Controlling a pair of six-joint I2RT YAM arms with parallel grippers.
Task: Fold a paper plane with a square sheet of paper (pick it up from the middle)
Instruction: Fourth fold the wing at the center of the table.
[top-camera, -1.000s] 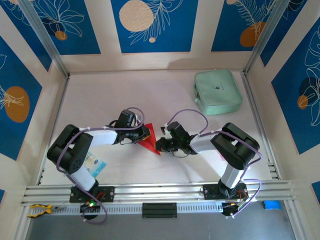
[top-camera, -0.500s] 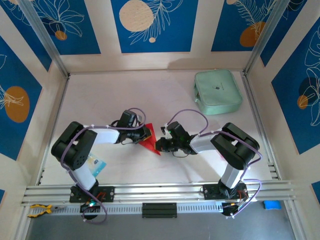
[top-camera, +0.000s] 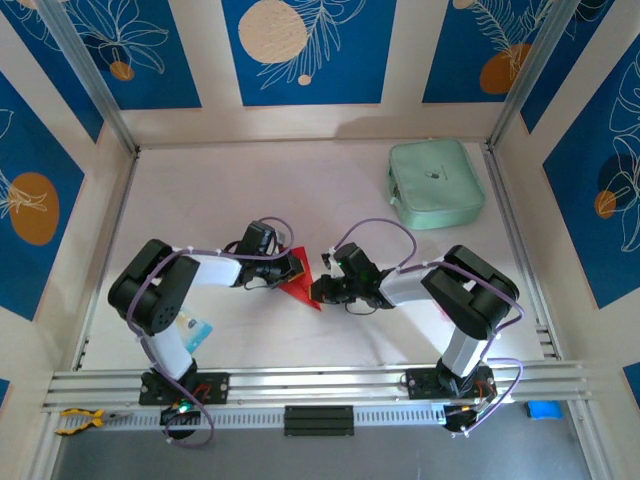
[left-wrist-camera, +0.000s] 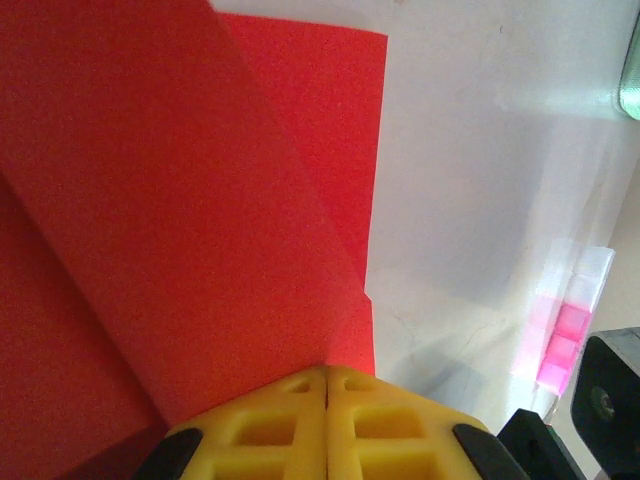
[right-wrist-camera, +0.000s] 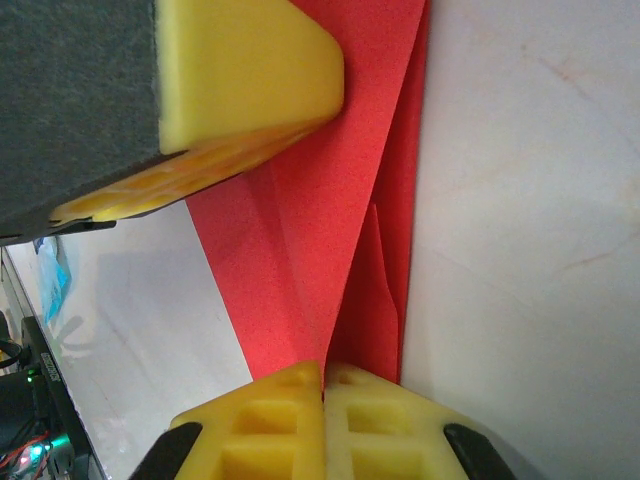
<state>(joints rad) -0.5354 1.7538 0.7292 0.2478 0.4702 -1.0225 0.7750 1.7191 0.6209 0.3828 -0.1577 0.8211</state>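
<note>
Left arm's elbow swung slightly inward since a second ago, folded red paper (top-camera: 298, 285) on mid-table (top-camera: 250, 190), left gripper (top-camera: 292, 268) and right gripper (top-camera: 317, 291) both pinching it from opposite sides.

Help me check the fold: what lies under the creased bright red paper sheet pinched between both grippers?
Beneath the creased bright red paper sheet, the pale white tabletop shows around its edges. Its own folded layers overlap; whatever lies under them is covered.

One red paper sheet (top-camera: 298, 287); one mint-green pouch (top-camera: 436, 183); one blue-and-white packet (top-camera: 193, 330); two arms (top-camera: 205, 270) (top-camera: 410, 288).
</note>
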